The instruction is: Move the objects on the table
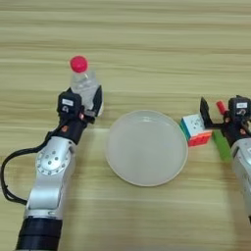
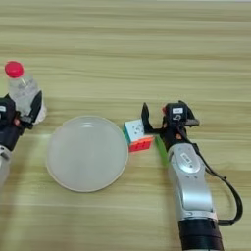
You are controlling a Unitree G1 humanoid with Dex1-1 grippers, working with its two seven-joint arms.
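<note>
Bottle (image 1: 84, 83) grasped by left pincer (image 1: 82, 100) | right pincer (image 2: 156, 116) released beside cube (image 2: 137, 136)

Red-capped clear bottle (image 1: 84, 84) upright — multicoloured cube (image 2: 137, 136) well apart.

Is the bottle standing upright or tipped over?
Upright: the bottle stands with its red cap on top, the left tool around it.

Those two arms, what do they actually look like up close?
Each forearm is a rounded silver-grey shell with a black cuff at the base and a loose black cable looping beside it. The left gripper and right gripper are black, with two flat black fingers and a small white label on top.
</note>
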